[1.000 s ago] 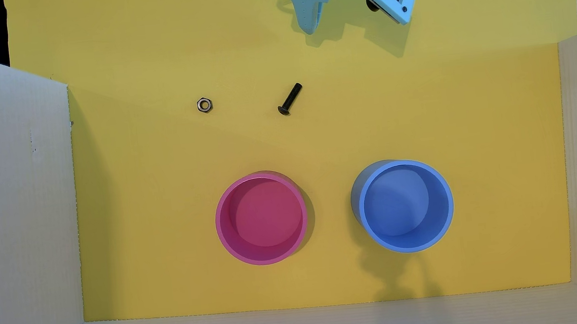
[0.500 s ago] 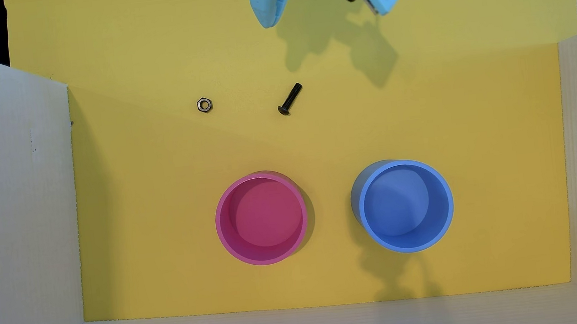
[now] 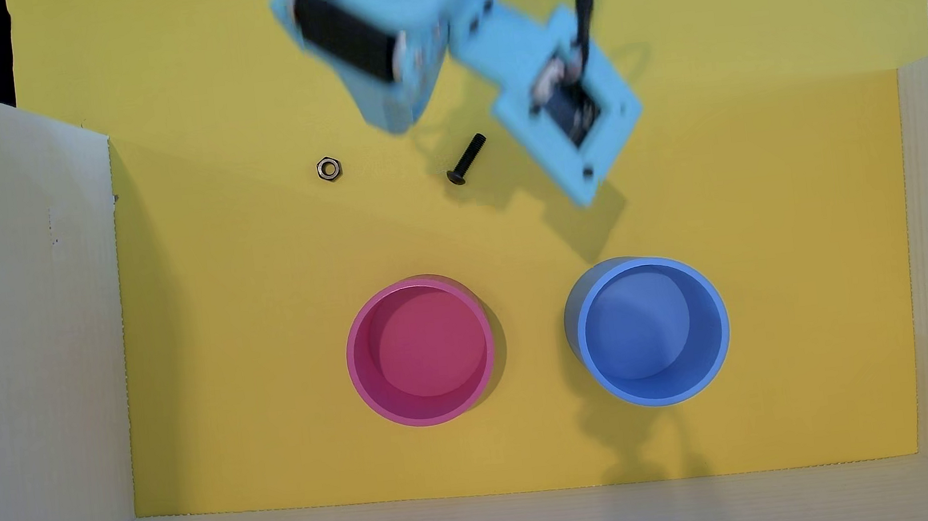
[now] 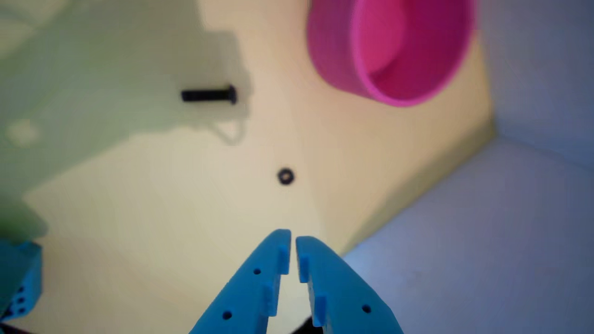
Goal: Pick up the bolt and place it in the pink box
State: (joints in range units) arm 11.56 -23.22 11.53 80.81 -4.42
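- Bolt point(image 3: 466, 159) first: you can see it lying flat on the yellow worktop point(image 3: 254, 330) in the overhead view, up toward the far edge and near the middle, head pointing toward the cups, nothing touching it.
- Your gripper point(image 4: 293, 237) shows best in the wrist view: the two blue fingers are almost together, just a thin slit between the tips, and nothing is held between them.
- From above, your arm point(image 3: 396, 35) is blurred at the top edge, hanging over the worktop just beyond the bolt; the fingertips themselves can't be made out there.
- Over to the left in that overhead view sits the hex nut point(image 3: 329, 169), well apart from the bolt, along the same far strip.
- In the wrist view the nut point(image 4: 286, 176) lies nearer the fingertips than the bolt point(image 4: 209, 95), which rests in shadow.
- Down toward the near edge, the pink box point(image 3: 360, 373) stands upright and empty, with the blue cup point(image 3: 723, 334) to its right, apart from it.
- Pale cardboard walls point(image 3: 18, 355) close off the left, right and near edges.
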